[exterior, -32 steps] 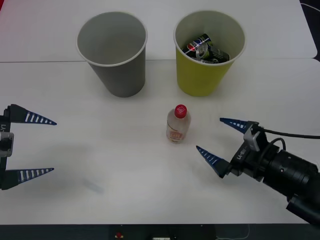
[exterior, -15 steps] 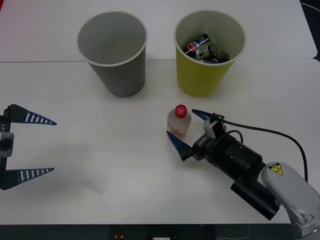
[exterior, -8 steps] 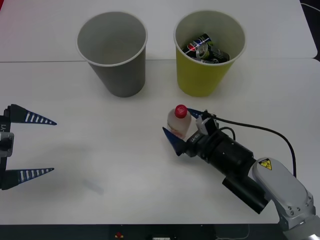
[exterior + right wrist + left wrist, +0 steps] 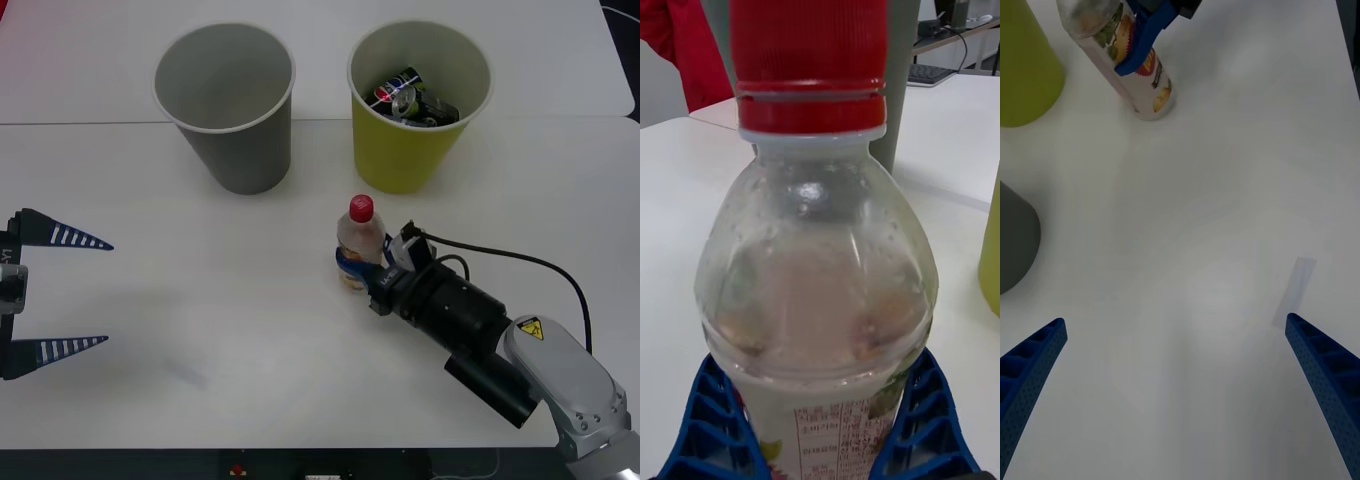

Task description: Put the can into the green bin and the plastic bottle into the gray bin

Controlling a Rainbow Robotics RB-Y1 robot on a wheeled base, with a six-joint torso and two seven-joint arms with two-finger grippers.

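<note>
Two blue fingers [image 4: 715, 427] of the right tool [image 4: 362, 266] clamp the plastic bottle [image 4: 358, 243], just before the green bin [image 4: 415, 110]; left tool [image 4: 62, 292] gapes wide, well apart from it.

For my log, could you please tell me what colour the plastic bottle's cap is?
Red: the plastic bottle's ribbed screw cap shows best in the right wrist view.

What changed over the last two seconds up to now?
The right gripper moved in from the right and closed on the plastic bottle, which stands on the table. The left gripper stayed open and parked; the gray bin, green bin and its cans are unchanged.
</note>
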